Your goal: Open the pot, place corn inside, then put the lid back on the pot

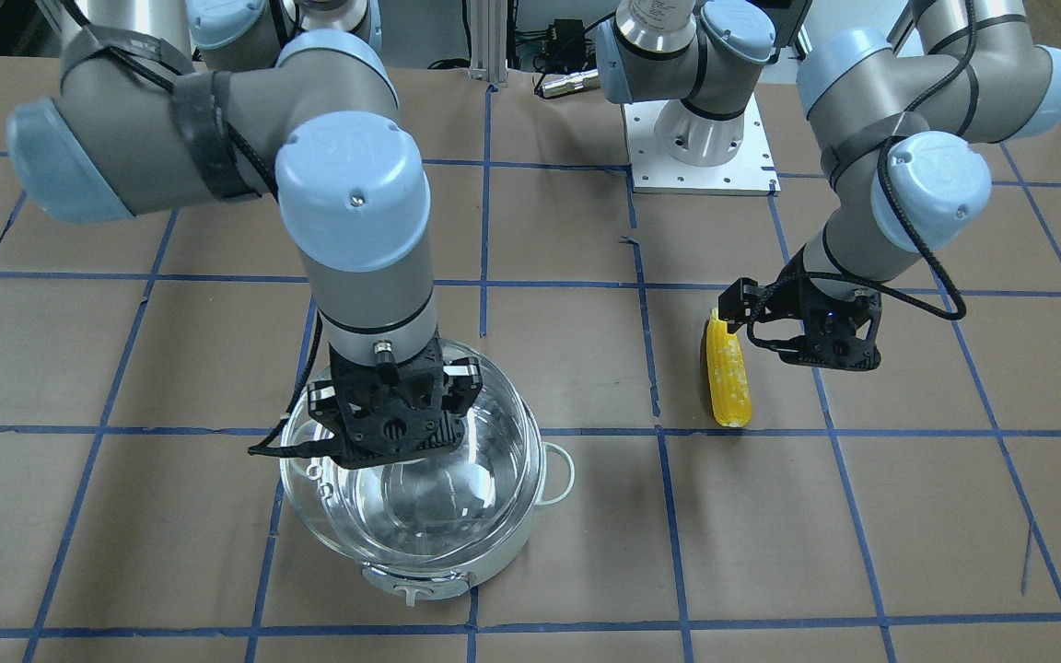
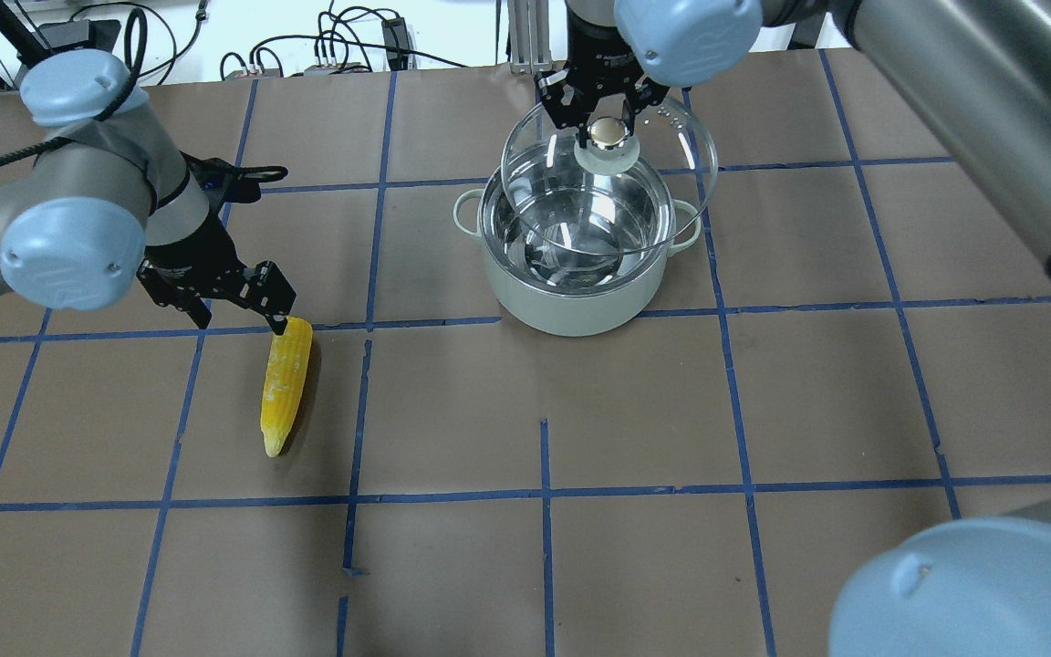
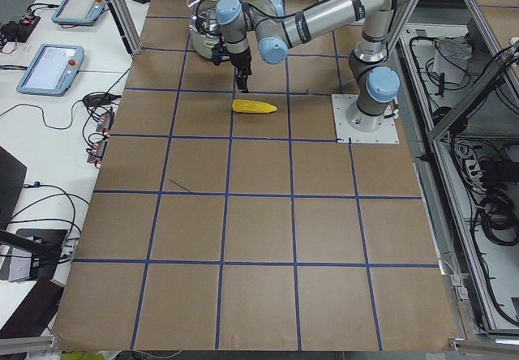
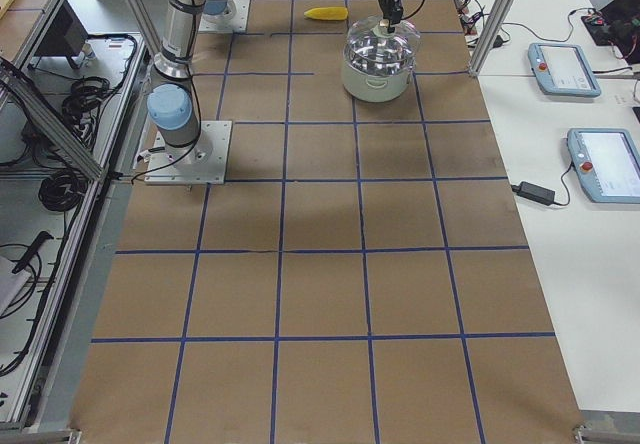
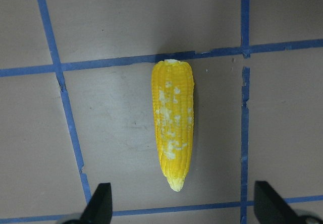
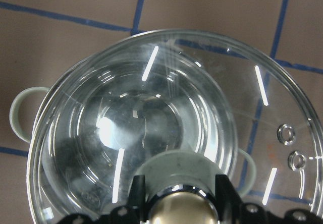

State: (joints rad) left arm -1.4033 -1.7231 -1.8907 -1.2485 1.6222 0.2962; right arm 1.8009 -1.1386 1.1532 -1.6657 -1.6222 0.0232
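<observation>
The pot [image 2: 571, 292] stands on the table, its steel inside showing empty. My right gripper [image 2: 608, 128] is shut on the knob [image 6: 181, 206] of the glass lid [image 2: 662, 155] and holds it just above the pot, shifted toward the far side. The lid [image 1: 494, 433] and pot [image 1: 503, 552] also show in the front view, under the right gripper [image 1: 392, 414]. The corn [image 2: 286, 383] lies flat on the table, apart from the pot. My left gripper [image 2: 243, 319] is open and empty above it. In the left wrist view the corn [image 5: 174, 128] lies ahead of both fingertips [image 5: 98, 204], untouched.
The brown table is marked with blue tape lines [image 2: 544, 493] in a grid. The left arm's base plate [image 1: 701, 147] sits at the table's robot side. Cables and boxes [image 2: 343, 46] lie beyond the far edge.
</observation>
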